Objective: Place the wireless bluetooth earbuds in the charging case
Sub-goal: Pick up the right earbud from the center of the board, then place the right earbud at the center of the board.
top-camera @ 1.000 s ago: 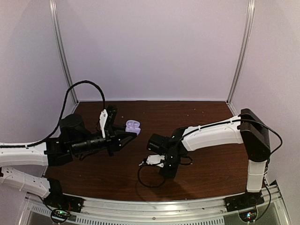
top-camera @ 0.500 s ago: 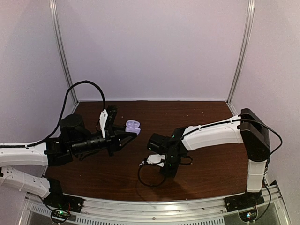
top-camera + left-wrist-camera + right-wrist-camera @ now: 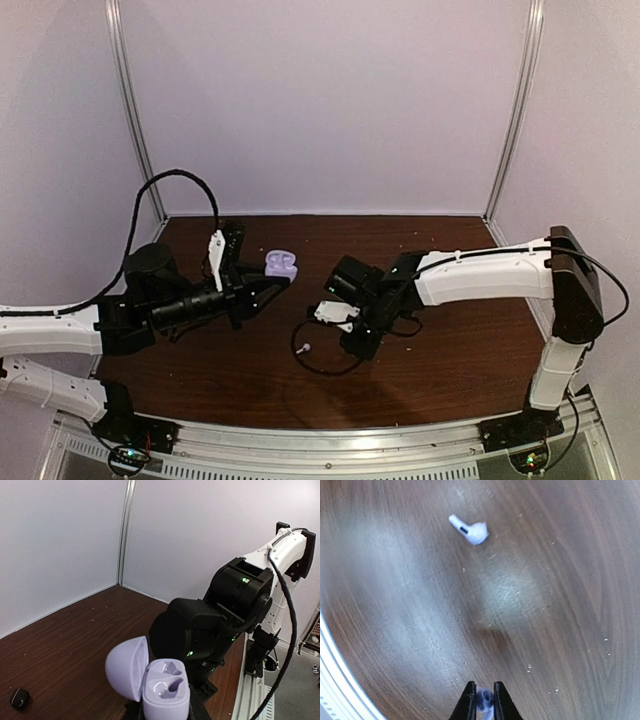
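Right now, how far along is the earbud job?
Done: the charging case is open in the left gripper, wells empty. In hand: the right gripper pinches one pale earbud. Left: seating it, then the white earbud lying on the table.

The charging case (image 3: 281, 264) sits in the left hand (image 3: 272, 285) above the table (image 3: 450, 360), to the left of the right hand (image 3: 481, 702). An earbud (image 3: 483, 698) sits between the right hand's fingertips, and a second earbud (image 3: 470, 530) lies on the table below and ahead of them. In the left wrist view, a small black object lies on the table well left of the case.
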Controlling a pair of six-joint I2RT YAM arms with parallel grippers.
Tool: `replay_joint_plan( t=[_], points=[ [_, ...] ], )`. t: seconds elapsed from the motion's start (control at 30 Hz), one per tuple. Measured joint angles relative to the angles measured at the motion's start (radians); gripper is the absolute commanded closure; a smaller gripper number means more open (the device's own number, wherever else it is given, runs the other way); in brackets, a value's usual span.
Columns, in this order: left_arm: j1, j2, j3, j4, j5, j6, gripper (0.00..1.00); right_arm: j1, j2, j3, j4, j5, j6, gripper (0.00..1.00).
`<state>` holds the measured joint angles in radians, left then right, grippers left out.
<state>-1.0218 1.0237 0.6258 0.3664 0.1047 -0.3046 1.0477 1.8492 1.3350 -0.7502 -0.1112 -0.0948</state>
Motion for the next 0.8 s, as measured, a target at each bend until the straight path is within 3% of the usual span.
replay_joint_plan(
  t=[0.43, 0.6, 0.8],
  points=[
    [0.0, -0.037, -0.105, 0.174, -0.001, 0.028, 1.0, -0.075, -0.297, -0.012, 0.203, 0.002, 0.058, 0.89],
    [0.0, -0.036, -0.104, 0.179, -0.002, 0.037, 1.0, -0.11, -0.278, -0.042, 0.208, -0.008, 0.063, 0.89],
    [0.0, -0.036, -0.104, 0.179, -0.008, 0.042, 1.0, -0.108, -0.265, -0.212, 0.222, -0.086, 0.11, 0.89]
  ],
)
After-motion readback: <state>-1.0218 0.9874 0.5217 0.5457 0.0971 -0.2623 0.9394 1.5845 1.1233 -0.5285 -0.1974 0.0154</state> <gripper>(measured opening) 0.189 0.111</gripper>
